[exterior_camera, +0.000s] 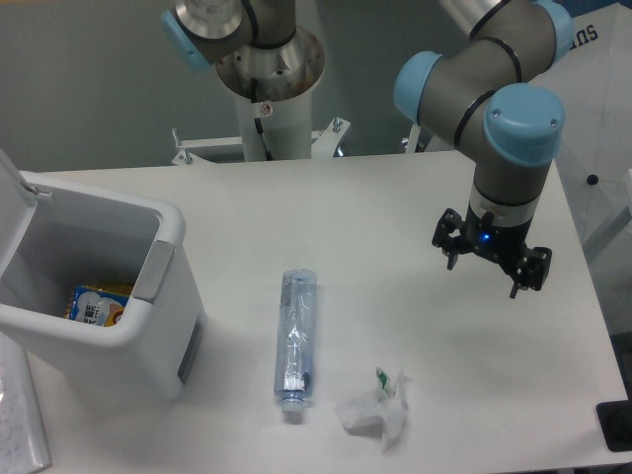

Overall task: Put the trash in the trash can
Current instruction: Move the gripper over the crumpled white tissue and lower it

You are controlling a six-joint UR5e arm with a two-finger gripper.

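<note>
Wall: plain grey-green, behind the table's far edge
Table: white, matte — evenly lit, soft shadows

One bottle, one paper wad, one bin, one packet inside.

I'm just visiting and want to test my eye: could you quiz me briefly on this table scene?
1. True or false: the plastic bottle lies inside the trash can.
2. Which lies nearer the table's front edge: the bottle or the crumpled paper wad?
3. The gripper is: A) holding the bottle, B) holding nothing, above the table, C) inside the can.

Key: 1 false, it lies on the table; 2 the paper wad; 3 B.
</note>
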